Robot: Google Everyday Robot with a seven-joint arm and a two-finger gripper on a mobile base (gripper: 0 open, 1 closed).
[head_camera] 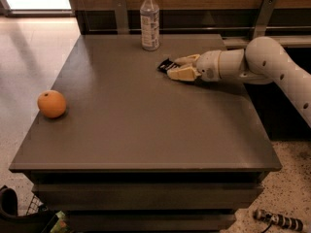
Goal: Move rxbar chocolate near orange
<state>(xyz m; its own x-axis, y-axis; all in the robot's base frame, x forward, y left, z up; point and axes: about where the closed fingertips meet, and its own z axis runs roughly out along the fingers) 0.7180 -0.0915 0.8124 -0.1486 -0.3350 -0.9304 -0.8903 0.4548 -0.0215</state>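
Jaws are standing partly open: I am seeing the gripper [173, 67] lying low over the far right part of the table [146, 135], its two blunt cream fingers [183, 74] straddling one end of the rxbar chocolate [165, 64]. That flat black wrapper is poking out leftward, resting on the smooth, matte grey tabletop. The round, dimpled orange [52, 104] is sitting well apart, near the left edge. A clear plastic bottle [149, 21] is standing upright behind the bar.
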